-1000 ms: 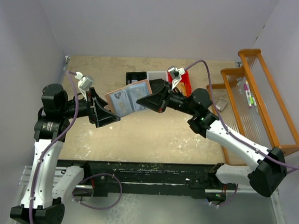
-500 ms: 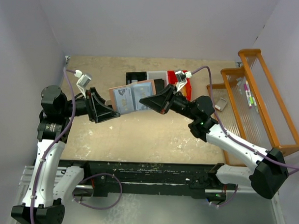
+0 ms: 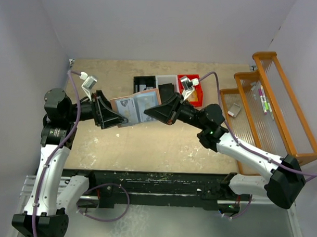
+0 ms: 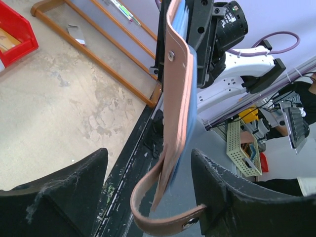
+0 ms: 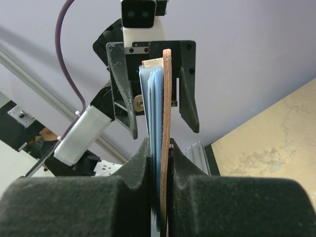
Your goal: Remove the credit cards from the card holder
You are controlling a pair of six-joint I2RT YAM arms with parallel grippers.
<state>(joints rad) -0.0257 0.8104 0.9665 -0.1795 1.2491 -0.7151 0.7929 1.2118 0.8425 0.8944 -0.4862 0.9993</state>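
The card holder (image 3: pixel 134 106) hangs unfolded above the table, salmon-pink outside and blue-grey inside. My right gripper (image 3: pixel 157 112) is shut on its right edge; in the right wrist view the pads (image 5: pixel 143 163) press the card holder (image 5: pixel 161 113) from both sides. My left gripper (image 3: pixel 122 115) is open around the left edge. In the left wrist view the card holder (image 4: pixel 177 98) stands edge-on between the wide fingers (image 4: pixel 222 192), and its snap tab (image 4: pixel 163 219) curls down to the right finger. I cannot tell the credit cards apart from the slots.
Black (image 3: pixel 144 82), grey (image 3: pixel 165 79) and red (image 3: pixel 195 89) bins stand behind the card holder. A wooden rack (image 3: pixel 273 107) with pens (image 3: pixel 263 100) fills the right side. A small grey object (image 3: pixel 235 107) lies by the rack.
The left jaws narrowed around the holder's left edge. The right arm shifted, and the holder moved slightly with it.
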